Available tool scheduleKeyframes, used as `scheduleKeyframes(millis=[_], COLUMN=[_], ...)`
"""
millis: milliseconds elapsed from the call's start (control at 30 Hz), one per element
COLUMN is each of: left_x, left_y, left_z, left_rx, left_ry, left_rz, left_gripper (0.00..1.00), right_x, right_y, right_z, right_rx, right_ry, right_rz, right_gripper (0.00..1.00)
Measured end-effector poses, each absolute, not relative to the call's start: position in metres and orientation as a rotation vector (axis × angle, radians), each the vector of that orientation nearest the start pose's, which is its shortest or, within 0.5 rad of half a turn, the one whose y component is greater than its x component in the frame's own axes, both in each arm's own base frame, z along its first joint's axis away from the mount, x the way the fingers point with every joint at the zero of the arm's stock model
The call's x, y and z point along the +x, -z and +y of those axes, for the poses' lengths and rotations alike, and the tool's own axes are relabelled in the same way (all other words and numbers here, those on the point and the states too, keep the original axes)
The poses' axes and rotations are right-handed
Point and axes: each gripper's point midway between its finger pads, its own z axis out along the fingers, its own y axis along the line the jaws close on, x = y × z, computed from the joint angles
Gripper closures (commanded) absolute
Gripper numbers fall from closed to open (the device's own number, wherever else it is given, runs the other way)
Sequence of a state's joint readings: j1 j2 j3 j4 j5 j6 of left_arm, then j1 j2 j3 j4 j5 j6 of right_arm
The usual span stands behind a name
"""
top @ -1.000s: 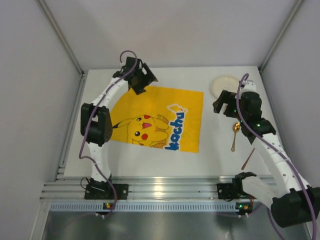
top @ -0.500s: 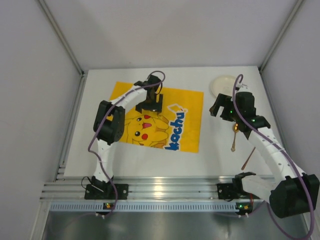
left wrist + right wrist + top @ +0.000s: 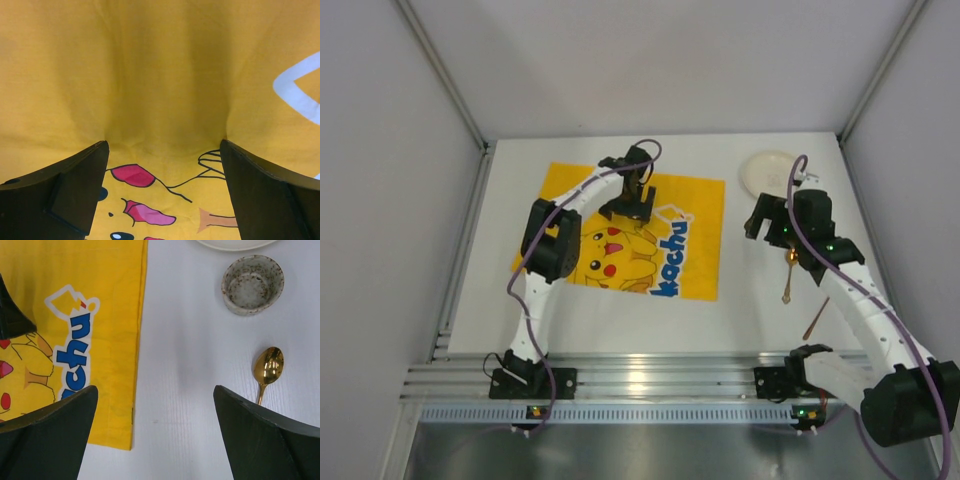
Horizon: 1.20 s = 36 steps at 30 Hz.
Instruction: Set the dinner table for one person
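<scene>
- Top external view: the white worktop (image 3: 620,320) spans the cell floor under both arms, with a ribbed rail (image 3: 640,385) along its near edge.
- A yellow Pikachu mat (image 3: 705,270) lies left of centre on it.
- Left end effector (image 3: 165,145) is low over the mat's far part, fingers spread, cloth wrinkled between them.
- Right end effector (image 3: 155,390) hangs with fingers apart above bare worktop beside the mat.
- A white plate (image 3: 767,172) sits far right, a speckled cup (image 3: 252,284) just beside it and a gold spoon (image 3: 267,367) nearer.

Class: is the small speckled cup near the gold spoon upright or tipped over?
Upright. The speckled cup stands on the table, its round rim facing up and its inside bottom visible, seemingly empty.
</scene>
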<state>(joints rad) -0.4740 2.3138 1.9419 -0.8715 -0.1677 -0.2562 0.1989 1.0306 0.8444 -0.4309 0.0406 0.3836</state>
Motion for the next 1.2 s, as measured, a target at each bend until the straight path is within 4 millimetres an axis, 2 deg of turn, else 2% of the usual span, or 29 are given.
scheduleKeyframes(millis=[133, 333, 467, 767, 1000, 1200], left_x=[0.445, 0.456, 0.459, 0.458, 0.444, 0.431], left_y=[-0.022, -0.026, -0.029, -0.027, -0.033, -0.036], left_z=[-0.206, -0.194, -0.194, -0.198, -0.218, -0.251], left_rx=[0.193, -0.076, -0.198, -0.329, -0.512, -0.568], left_ry=[0.041, 0.254, 0.345, 0.316, 0.437, 0.512], left_rz=[2.815, 2.842, 2.846, 2.827, 2.800, 2.834], left_gripper=[0.02, 0.01, 0.01, 0.01, 0.01, 0.01], right_x=[0.308, 0.308, 0.316, 0.340, 0.343, 0.347], right_y=[-0.175, -0.168, -0.167, -0.181, -0.181, -0.183], right_z=[0.069, 0.067, 0.068, 0.070, 0.066, 0.060], right_rx=[0.204, 0.176, 0.158, 0.132, 0.116, 0.111], right_ry=[-0.261, -0.235, -0.218, -0.195, -0.163, -0.114], right_rz=[2.202, 2.237, 2.257, 2.244, 2.246, 2.250], right_gripper=[0.00, 0.00, 0.00, 0.00, 0.00, 0.00])
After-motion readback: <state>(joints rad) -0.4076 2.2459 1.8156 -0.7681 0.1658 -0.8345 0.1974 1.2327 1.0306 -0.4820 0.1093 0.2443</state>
